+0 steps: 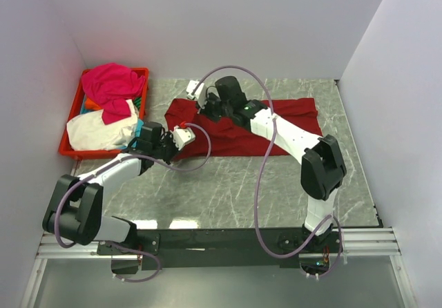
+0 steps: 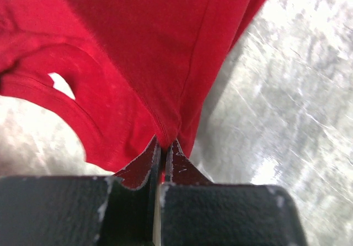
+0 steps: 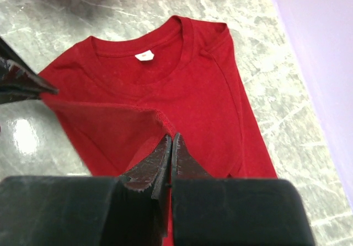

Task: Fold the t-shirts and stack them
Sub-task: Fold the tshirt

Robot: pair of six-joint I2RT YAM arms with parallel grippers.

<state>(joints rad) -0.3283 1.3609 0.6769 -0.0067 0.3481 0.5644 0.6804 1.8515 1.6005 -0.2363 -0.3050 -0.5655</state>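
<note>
**Two claws pinch one edge of the dark red shirt**

Nearest the lens in each wrist view is a pair of black jaws pressed tight on red cloth: the left gripper (image 2: 164,146) and the right gripper (image 3: 171,142) each nip the same garment.

The marbled table (image 1: 228,184) carries the dark red t-shirt (image 1: 290,118), spread flat toward twelve o'clock. Its nine o'clock end is raised between the two claws. Two grips spaced along one edge probably keep it taut, so it can be carried across as a straight fold.

At ten o'clock sits the red crate (image 1: 67,150). In it are a crumpled magenta shirt (image 1: 110,83) on top, a cream-white shirt (image 1: 97,132) at the near end, and slivers of orange (image 1: 93,105) and cyan (image 1: 140,126) beneath. No folded stack shows.
</note>
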